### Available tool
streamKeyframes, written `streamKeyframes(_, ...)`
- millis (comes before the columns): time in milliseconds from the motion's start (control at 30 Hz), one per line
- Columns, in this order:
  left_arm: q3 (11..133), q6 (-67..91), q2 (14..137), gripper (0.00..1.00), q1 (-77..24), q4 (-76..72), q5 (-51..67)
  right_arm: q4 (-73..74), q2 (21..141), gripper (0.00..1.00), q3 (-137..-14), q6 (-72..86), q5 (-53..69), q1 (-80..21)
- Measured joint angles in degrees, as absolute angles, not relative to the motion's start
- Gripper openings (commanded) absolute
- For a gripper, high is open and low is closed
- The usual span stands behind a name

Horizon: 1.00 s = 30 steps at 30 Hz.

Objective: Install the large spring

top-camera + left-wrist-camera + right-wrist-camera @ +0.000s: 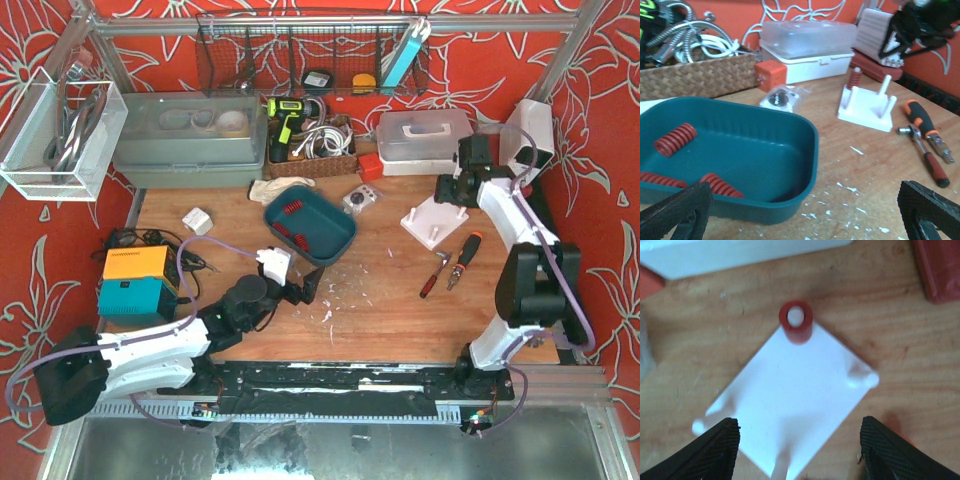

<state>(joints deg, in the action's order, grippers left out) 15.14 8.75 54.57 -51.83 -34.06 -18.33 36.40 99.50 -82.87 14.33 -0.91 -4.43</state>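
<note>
Evidently, step in hand: seating the large spring [796, 322] on the white peg plate [790, 405]. By my reading it was already threaded over the plate's far-corner peg, whose tip showed through the bore.
Task's thing: the large spring stood upright on that peg, toward the far-right corner of the desk [380, 320], a little short of the white lidded box [422, 138].
Right end effector [799, 445]: it hung directly above the plate with fingers spread wide, nothing between them, and was clear of the spring.
Left end effector [802, 210]: it was spread and empty too, low at the near side of the teal tray [815, 140], around the middle of the desk.
Doing it well: whether the bottom coil met the plate could not be told from above. A light press straight down the peg would settle it, followed by a vertical lift so that no pad snagged the coil or tipped the plate.
Spare springs [675, 139]: three red ones lay on their sides in the tray, probably unneeded unless the seated one was the wrong size.
In the way: three bare pegs [865, 379] stood under the open fingers — a sideways move could catch them.
Nearby: a screwdriver [920, 117] and ratchet [927, 157] lay beside the plate, toward the right edge. A bagged metal part [780, 98] and an orange block [771, 75] sat between tray and plate, and a wicker basket [695, 75] stood at the far edge.
</note>
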Motion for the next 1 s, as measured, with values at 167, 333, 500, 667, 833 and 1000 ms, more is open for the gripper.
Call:
streamKeyframes(167,16.8,7.8,55.4,0.93,-51.8,-32.1,-23.7,33.4,90.1,0.71,-71.0,16.5,2.3,-6.2)
streamKeyframes(333,22.9,6.1,59.3,0.75,-50.0,-28.9,-25.0,31.5,81.1,0.75,-63.1,18.2,5.0,-10.9)
streamKeyframes(500,28.6,5.7,63.7,0.54,-42.1,-26.0,-22.0,28.6,73.5,0.83,-60.9,19.5,5.4,-17.0)
streamKeyframes(667,31.9,3.0,69.8,0.44,-35.0,-25.8,-18.4,25.8,68.4,0.99,-57.6,20.5,7.7,-21.4)
streamKeyframes(833,37.4,-2.6,77.8,0.37,-30.4,-23.3,-14.1,22.0,63.4,0.99,-52.2,22.3,10.0,-23.8)
streamKeyframes(1000,47.9,-8.3,87.7,0.39,-28.1,-17.4,-10.4,18.7,59.3,0.99,-48.9,23.4,10.1,-24.8)
